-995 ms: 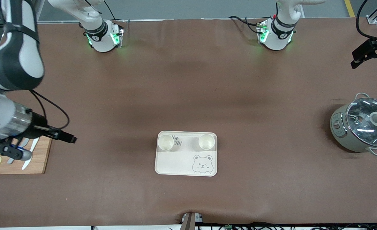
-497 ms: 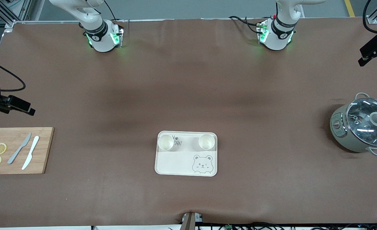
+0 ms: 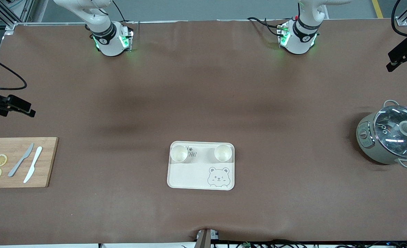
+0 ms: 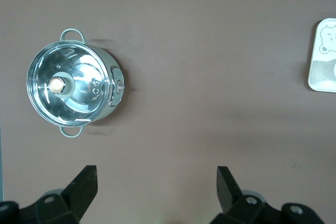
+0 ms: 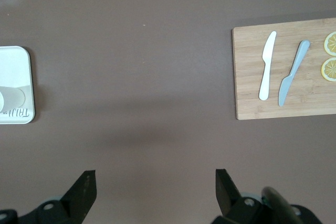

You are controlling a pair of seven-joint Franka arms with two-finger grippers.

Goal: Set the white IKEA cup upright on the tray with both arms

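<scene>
The cream-white tray (image 3: pixel 189 175) with the bear drawing lies near the table's middle, toward the front camera. Two white cups stand upright on its edge nearest the robots' bases, one (image 3: pixel 179 153) toward the right arm's end and one (image 3: pixel 223 153) toward the left arm's end. My left gripper (image 4: pixel 156 179) is open and empty, high over bare table near the pot. My right gripper (image 5: pixel 155 182) is open and empty, high over bare table between the tray (image 5: pixel 16 64) and the cutting board. Both hands show only at the front view's side edges.
A wooden cutting board (image 3: pixel 46 162) with two knives and two lemon slices lies at the right arm's end. A lidded pot (image 3: pixel 391 136) stands at the left arm's end; it also shows in the left wrist view (image 4: pixel 73 90). The tray's edge (image 4: pixel 317 74) shows there too.
My right arm has lifted away from over the cutting board and drawn back to the table's end. My left hand has barely moved. The cups and tray have not moved.
</scene>
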